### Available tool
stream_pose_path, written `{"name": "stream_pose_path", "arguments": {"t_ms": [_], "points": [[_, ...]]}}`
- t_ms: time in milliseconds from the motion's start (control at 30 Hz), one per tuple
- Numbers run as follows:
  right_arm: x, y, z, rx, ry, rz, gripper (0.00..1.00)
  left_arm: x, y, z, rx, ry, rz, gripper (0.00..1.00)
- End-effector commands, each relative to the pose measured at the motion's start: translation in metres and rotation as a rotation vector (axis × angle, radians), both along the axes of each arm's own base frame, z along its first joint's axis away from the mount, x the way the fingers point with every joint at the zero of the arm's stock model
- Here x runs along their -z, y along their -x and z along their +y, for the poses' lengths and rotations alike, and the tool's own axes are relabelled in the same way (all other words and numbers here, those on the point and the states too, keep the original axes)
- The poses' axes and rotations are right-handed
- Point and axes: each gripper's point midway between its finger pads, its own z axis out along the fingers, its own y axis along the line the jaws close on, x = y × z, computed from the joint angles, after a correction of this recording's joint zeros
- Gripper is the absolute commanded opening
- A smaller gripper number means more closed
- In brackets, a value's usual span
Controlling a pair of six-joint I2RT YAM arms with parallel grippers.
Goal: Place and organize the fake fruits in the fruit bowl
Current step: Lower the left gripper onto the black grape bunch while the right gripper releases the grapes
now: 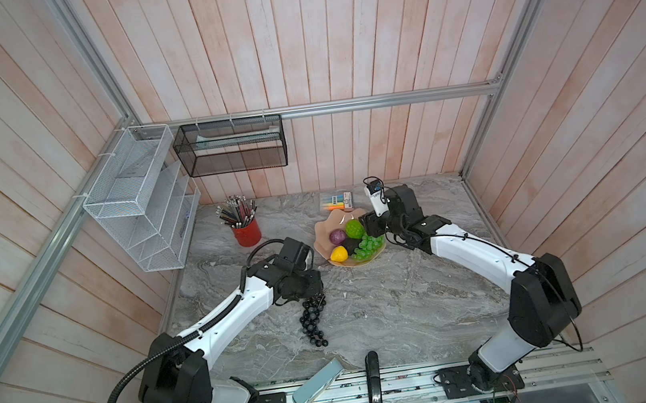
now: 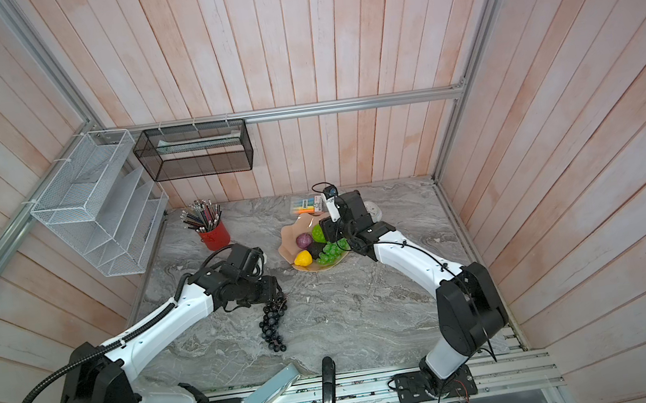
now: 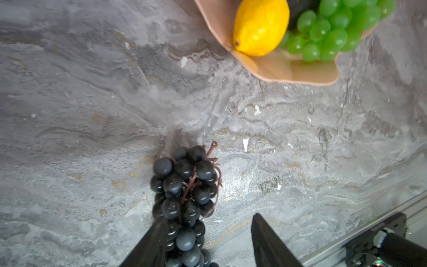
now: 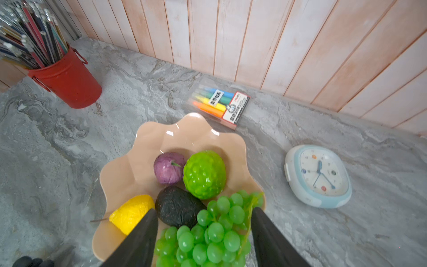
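So in both top views the marble table (image 1: 389, 307) has 5 of the 6 fake fruits sitting in the fruit bowl (image 1: 322, 227) toward the back: purple round fruit (image 1: 337, 236), bright green bumpy fruit (image 1: 354, 229), avocado (image 1: 351, 245), lemon (image 1: 338, 254) and the green grape bunch (image 1: 366, 247) draped over the near right rim. The black grape bunch (image 1: 314, 323) is the odd 1 out, lying stretched on the table in front of the bowl and to its left, apart from it, with the left gripper (image 1: 318, 295) still well above its stem end. The right gripper (image 1: 373, 235) hangs over the bowl's right side, just above the green grapes; from up here I can't tell how either pair of jaws stands. The left wrist view sorts that out for its arm: the 2 fingers (image 3: 150, 242) are spread apart, 1 above the black grape bunch (image 3: 184, 185), the other off over bare table, so nothing is pinched. The lemon (image 3: 261, 27) and a bit of bowl rim (image 3: 288, 69) show too. In the right wrist view the right gripper (image 4: 204, 210) is spread wide as well, straddling the green grape bunch (image 4: 215, 233), which just lies in the bowl, not squeezed. The avocado (image 4: 178, 208) touches the grapes. A clock (image 4: 318, 175) sits beside the bowl, a marker pack (image 4: 221, 104) behind it, and a red pencil cup (image 4: 69, 81) further off.
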Motion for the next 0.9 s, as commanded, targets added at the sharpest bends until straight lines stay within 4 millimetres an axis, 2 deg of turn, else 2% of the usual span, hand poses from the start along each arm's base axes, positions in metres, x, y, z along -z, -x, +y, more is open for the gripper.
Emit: {"name": "stream_pose_path", "arguments": {"t_ms": [0,333,433,567,700,800,867], "points": [[0.004,0.01,-0.003,0.018,-0.058,0.005,0.65,0.012,0.01,0.001,0.051,-0.128,0.019,0.58],[0.024,0.028,-0.017,0.046,-0.082,0.029,0.63,0.028,-0.004,-0.013,0.085,-0.23,0.015,0.52],[0.028,0.03,-0.022,0.057,-0.085,0.033,0.63,0.04,-0.004,-0.013,0.098,-0.258,0.046,0.45],[0.035,0.032,-0.026,0.065,-0.085,0.05,0.63,0.05,-0.003,-0.013,0.101,-0.27,0.068,0.42],[0.039,0.033,-0.027,0.053,-0.139,0.073,0.63,0.052,-0.002,-0.016,0.103,-0.263,0.079,0.41],[0.043,0.033,-0.029,0.054,-0.168,0.085,0.62,0.053,-0.002,-0.015,0.101,-0.264,0.079,0.33],[0.045,0.033,-0.03,0.055,-0.169,0.092,0.62,0.054,-0.001,-0.015,0.098,-0.261,0.08,0.31]]}}
